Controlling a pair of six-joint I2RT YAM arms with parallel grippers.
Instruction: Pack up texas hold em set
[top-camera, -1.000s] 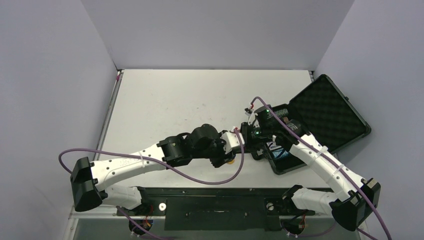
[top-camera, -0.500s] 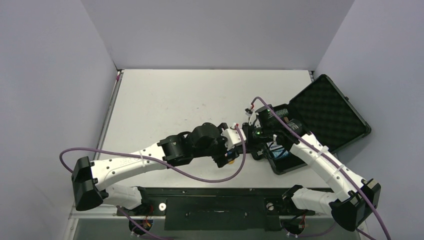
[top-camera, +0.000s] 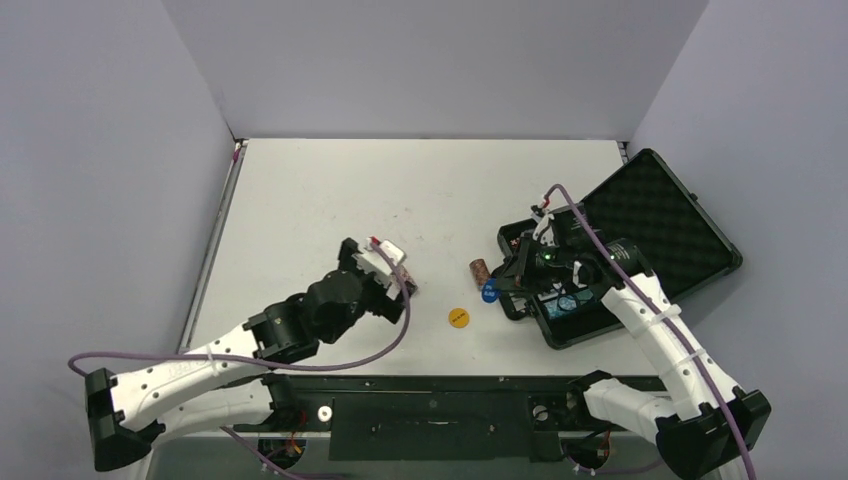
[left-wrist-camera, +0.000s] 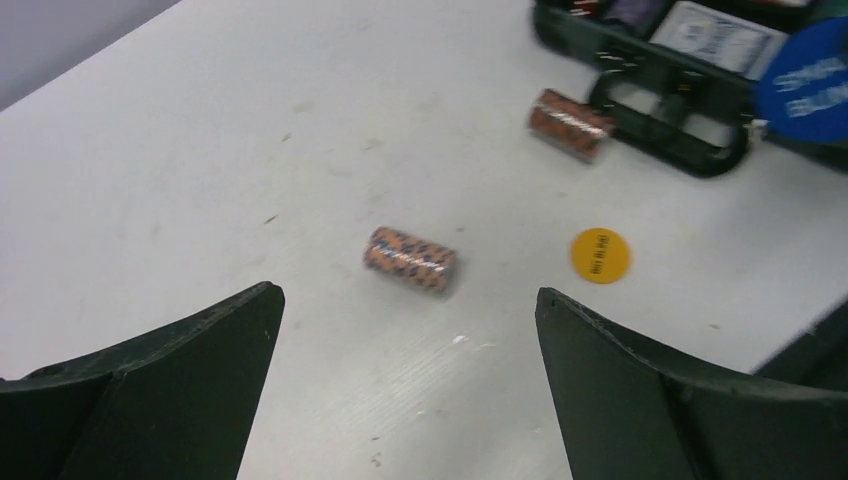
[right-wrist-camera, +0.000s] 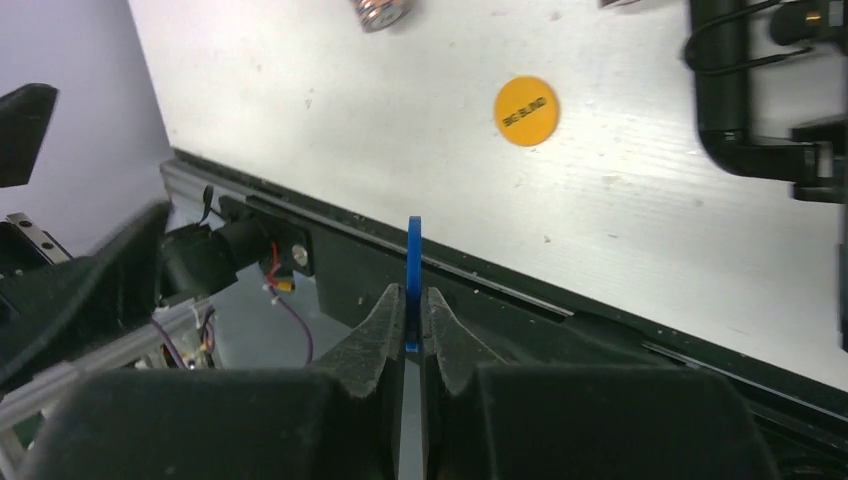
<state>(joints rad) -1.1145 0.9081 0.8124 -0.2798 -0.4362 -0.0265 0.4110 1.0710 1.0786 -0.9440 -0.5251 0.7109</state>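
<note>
The black foam-lined case (top-camera: 650, 225) lies open at the right, its handle (left-wrist-camera: 668, 128) facing the table's middle. My right gripper (right-wrist-camera: 413, 300) is shut on a blue disc (right-wrist-camera: 413, 262), held edge-on just left of the case; the same blue disc (top-camera: 489, 292) shows from above. A yellow disc (top-camera: 458, 318) lies flat on the table. One orange chip stack (top-camera: 478, 268) rests on its side by the handle, another chip stack (left-wrist-camera: 408, 258) lies just ahead of my left gripper (left-wrist-camera: 405, 295), which is open with nothing between its fingers.
A card deck (left-wrist-camera: 715, 30) sits inside the case's lower half. The black rail (top-camera: 430, 385) with the arm bases runs along the near table edge. Grey walls close in the left, back and right sides.
The left gripper has opened wide and its arm has pulled back left, away from the right gripper. The right gripper has moved slightly right and keeps the blue disc.
</note>
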